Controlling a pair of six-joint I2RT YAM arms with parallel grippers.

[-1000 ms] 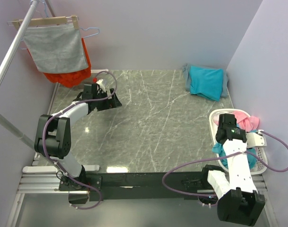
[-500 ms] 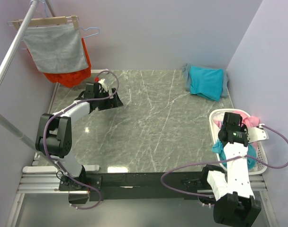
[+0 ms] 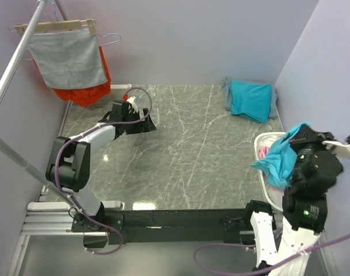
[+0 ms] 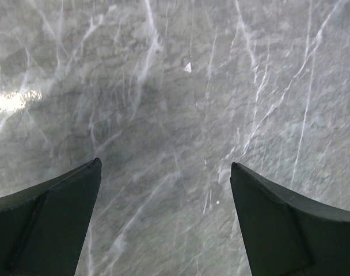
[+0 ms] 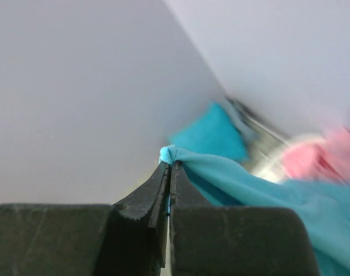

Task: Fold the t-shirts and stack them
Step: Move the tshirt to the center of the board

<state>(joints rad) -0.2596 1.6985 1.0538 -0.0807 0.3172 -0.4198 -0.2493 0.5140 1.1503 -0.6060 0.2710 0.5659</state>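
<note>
We are logging the right gripper (image 5: 168, 172) as clamped on the lifted t-shirt (image 3: 278, 158): in the right wrist view its jaws are pinching a small bunched fold of turquoise fabric, with no gap showing between them. In the top view, the lifted t-shirt is hanging from that grip at about 4 o'clock of the table (image 3: 192, 149), draping across the near-left rim of the white basket (image 3: 259, 142). A pink garment (image 3: 262, 152) is lying inside the basket, partly covered by the hanging cloth.

We are noting the folded t-shirt (image 3: 251, 99) resting at about 1 o'clock, in the far right corner of the table, just beyond the basket.

The left gripper (image 4: 165, 167) is hovering at about 10 o'clock. Its jaws are standing wide apart, and the left wrist view is showing only bare marble between them.

Beyond the table at 11 o'clock, a grey cloth (image 3: 68, 57) is hanging in front of an orange-red garment (image 3: 86, 92).
</note>
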